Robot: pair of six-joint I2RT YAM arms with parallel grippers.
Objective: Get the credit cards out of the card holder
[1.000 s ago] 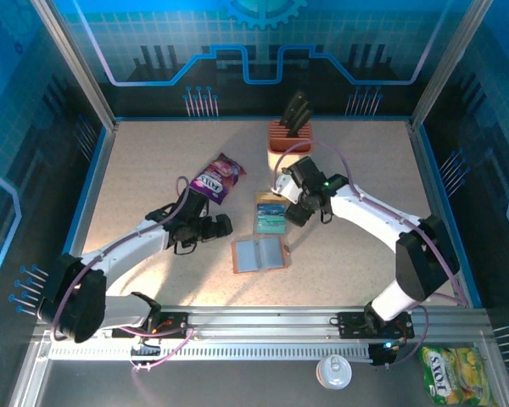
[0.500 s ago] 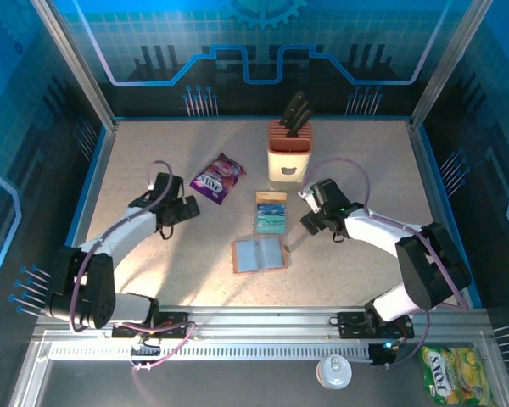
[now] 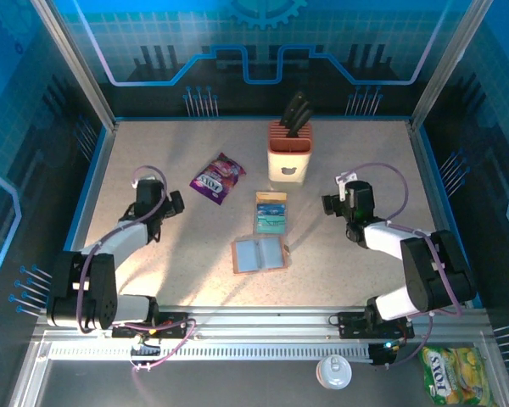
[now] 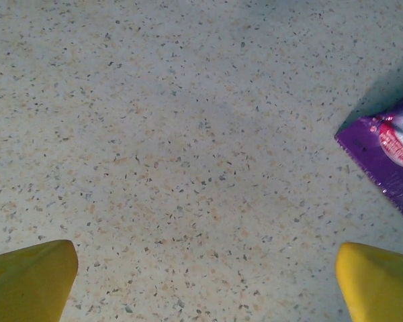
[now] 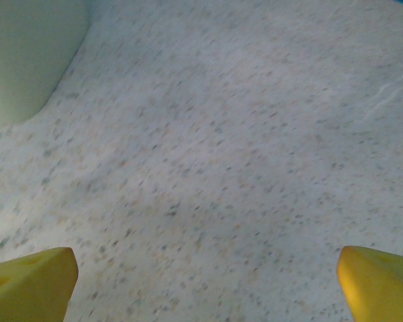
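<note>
The card holder (image 3: pixel 259 253) lies open and flat at the table's middle, grey-blue pockets up inside a brown rim. Just behind it the teal credit cards (image 3: pixel 271 213) lie in a small stack on the table, a tan strip at the far edge. My left gripper (image 3: pixel 171 204) hovers well to the left of both, open, with bare tabletop between its yellow fingertips (image 4: pixel 28 278). My right gripper (image 3: pixel 330 204) sits to the right of the cards, open too, with only table between its yellow fingertips (image 5: pixel 376 285).
A purple snack packet (image 3: pixel 218 177) lies left of the cream-and-orange knife block (image 3: pixel 289 153) at the back; the packet's corner (image 4: pixel 388 151) and the block's base (image 5: pixel 27 54) show in the wrist views. Blue walls ring the table. A yellow-green packet (image 3: pixel 452 376) lies outside, front right.
Both arms have pulled back from the middle: the left gripper moved left and away from the wallet, the right gripper moved right, away from the cards. Cards and wallet stayed put.
</note>
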